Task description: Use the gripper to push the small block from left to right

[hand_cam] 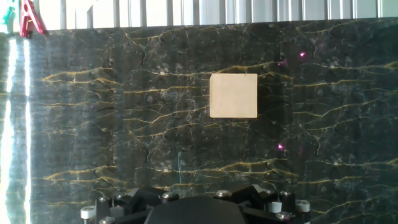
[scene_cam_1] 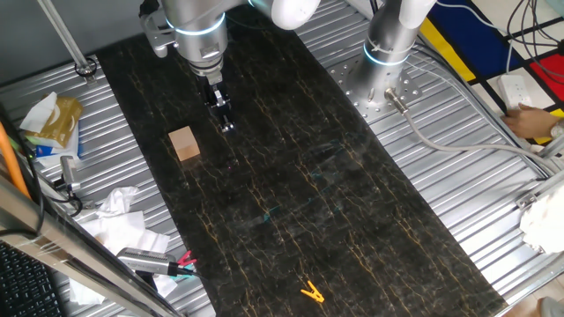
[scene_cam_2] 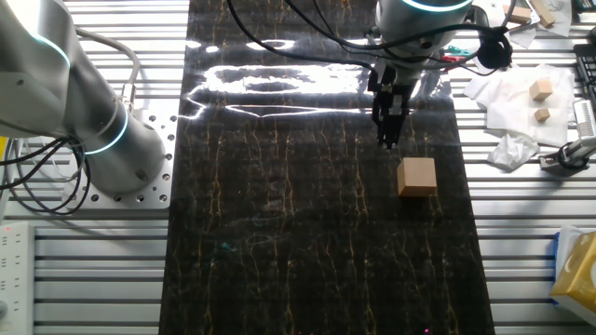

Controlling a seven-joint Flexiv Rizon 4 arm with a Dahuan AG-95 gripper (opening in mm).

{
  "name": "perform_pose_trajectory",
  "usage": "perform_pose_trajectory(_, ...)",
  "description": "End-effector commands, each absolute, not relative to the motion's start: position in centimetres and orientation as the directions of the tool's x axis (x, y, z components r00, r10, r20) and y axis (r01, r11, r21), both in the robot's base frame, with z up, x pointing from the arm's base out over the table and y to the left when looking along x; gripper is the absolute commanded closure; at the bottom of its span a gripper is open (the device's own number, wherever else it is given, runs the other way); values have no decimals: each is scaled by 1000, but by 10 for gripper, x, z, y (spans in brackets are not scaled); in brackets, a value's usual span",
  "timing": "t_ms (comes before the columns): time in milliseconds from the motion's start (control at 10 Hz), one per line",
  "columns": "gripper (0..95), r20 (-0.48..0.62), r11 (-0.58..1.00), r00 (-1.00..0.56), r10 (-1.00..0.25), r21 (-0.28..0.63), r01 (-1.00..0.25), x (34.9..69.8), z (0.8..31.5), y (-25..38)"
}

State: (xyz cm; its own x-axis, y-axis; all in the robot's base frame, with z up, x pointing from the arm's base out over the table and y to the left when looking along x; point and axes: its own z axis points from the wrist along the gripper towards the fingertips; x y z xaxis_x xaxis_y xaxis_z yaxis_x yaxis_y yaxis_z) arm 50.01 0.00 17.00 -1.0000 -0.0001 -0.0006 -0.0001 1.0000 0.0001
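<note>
My gripper (scene_cam_1: 226,123) hangs from my silver-grey arm, well above a black marble-patterned mat (scene_cam_1: 352,220) veined with gold. I cannot tell for certain whether its two black fingers touch. The small wooden block (scene_cam_1: 184,143), a plain light-tan cube, sits flat on the mat below my fingertips and apart from them, nothing touching it. In my hand view the block (hand_cam: 233,95) lies ahead of the fingers, slightly to one side. It carries no label or writing. A tiny orange clip (scene_cam_1: 311,292) lies on the mat, well away from my hand. No readable text or brand shows anywhere.
</note>
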Motion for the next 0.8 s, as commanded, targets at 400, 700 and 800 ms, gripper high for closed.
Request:
perform_pose_trajectory(400, 950, -83, 999, -996, -17, 31, -20, 500, 171, 0)
perform_pose_trajectory(700, 950, -83, 999, -996, -25, 29, -27, 500, 171, 0)
perform_pose_trajectory(800, 950, -82, 999, -996, -23, 29, -26, 500, 171, 0)
